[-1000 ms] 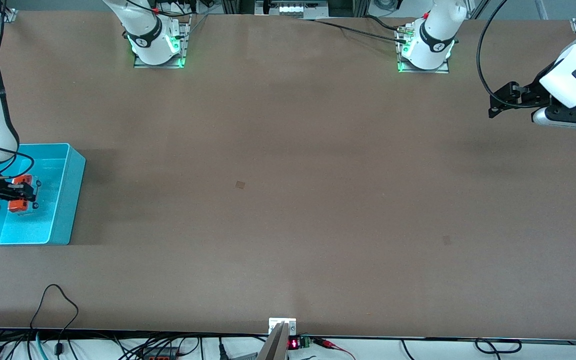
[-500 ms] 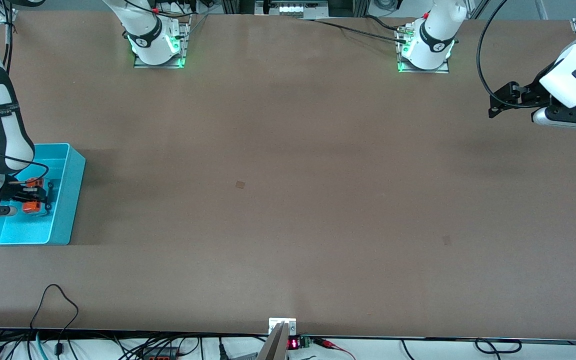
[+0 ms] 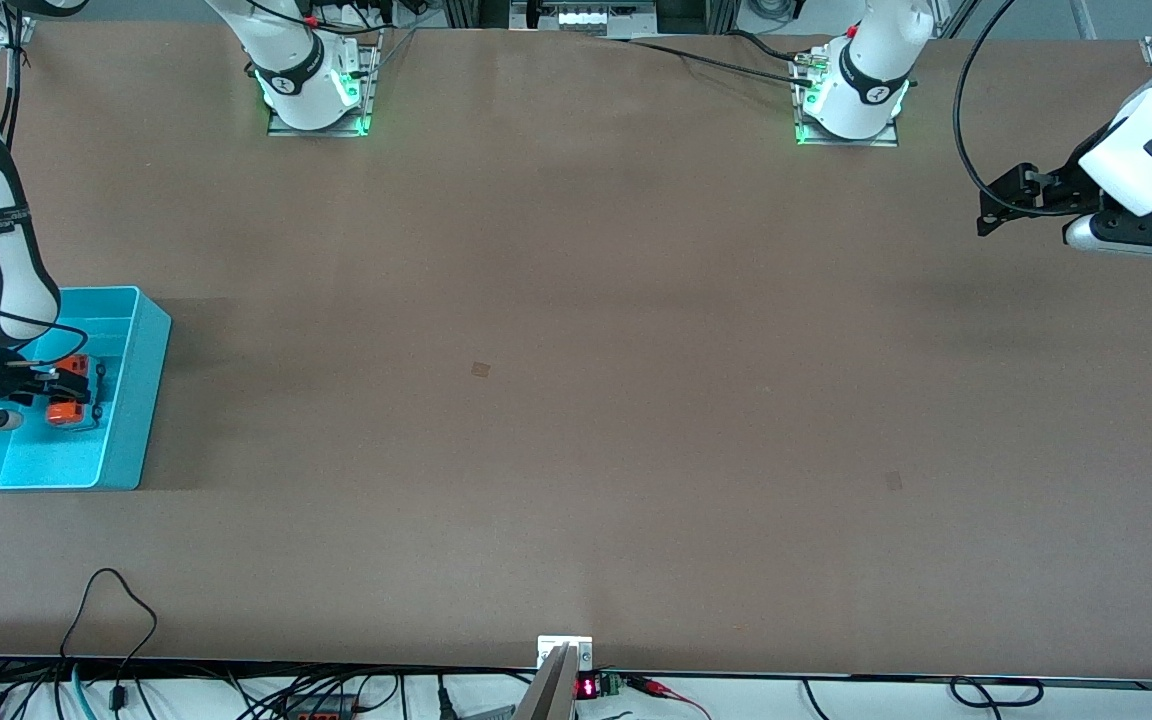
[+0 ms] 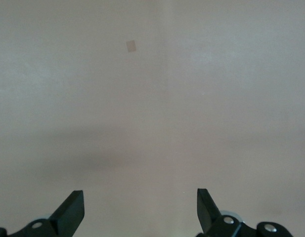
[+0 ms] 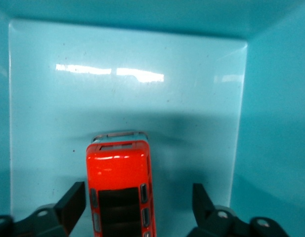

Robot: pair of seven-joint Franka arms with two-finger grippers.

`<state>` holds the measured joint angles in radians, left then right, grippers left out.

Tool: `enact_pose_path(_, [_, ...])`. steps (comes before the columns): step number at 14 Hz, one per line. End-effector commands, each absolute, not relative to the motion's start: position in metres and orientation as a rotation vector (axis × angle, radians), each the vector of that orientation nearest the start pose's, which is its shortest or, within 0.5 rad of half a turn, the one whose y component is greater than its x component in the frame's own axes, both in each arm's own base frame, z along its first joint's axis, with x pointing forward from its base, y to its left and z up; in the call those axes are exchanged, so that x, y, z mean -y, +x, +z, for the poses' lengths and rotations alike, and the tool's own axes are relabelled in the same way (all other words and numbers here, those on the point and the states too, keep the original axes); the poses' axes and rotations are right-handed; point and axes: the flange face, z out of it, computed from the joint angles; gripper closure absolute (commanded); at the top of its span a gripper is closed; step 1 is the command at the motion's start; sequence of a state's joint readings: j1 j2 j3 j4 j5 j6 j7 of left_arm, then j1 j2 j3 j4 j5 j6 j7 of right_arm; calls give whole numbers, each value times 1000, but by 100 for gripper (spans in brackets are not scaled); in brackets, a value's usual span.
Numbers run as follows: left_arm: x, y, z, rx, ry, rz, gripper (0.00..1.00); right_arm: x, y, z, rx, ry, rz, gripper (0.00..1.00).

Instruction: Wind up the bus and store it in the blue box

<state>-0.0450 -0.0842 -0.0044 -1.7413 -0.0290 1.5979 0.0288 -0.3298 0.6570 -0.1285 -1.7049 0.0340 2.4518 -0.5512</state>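
The orange bus [image 5: 120, 182] lies on the floor of the blue box [image 5: 192, 98], its white-grey end pointing at a box wall. My right gripper [image 5: 138, 205] is open and straddles the bus, with a gap between each finger and its sides. In the front view the bus [image 3: 62, 412] shows as orange patches either side of my right gripper [image 3: 66, 388], inside the blue box [image 3: 141, 400] at the right arm's end of the table. My left gripper [image 3: 991, 208] waits open and empty above bare table at the left arm's end; it also shows in the left wrist view [image 4: 140, 207].
The box's thin walls stand close around my right gripper. A small darker patch [image 3: 480, 369] marks the table's middle, and another [image 3: 894, 480] lies nearer the left arm's end. Cables run along the table edge nearest the front camera.
My right gripper and the bus have shifted inside the box toward its wall nearest the table's middle, and the right forearm has swung the same way. The left arm has not moved.
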Motion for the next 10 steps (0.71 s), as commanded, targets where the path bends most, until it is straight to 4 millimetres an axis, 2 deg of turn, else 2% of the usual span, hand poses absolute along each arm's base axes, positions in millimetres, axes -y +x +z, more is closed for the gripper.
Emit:
enact_pose_path(1, [27,531,596,-115,-3144,99,0,284,626,269,202,-3225,-175,0])
enact_pose_path(4, [26,531,597,-110,-3144,102,0,261,626,334,235,-3184,-159,0])
enact_pose_path(5, [26,531,597,-110,-3144,102,0,250,625,362,249,-3173,-165,0])
enact_pose_path(8, [26,531,596,-110,-3144,104,0,202,624,426,345,-3146,-182,0])
enact_pose_path(10, [26,531,596,-110,-3144,104,0,172,619,462,284,-3143,-178,0])
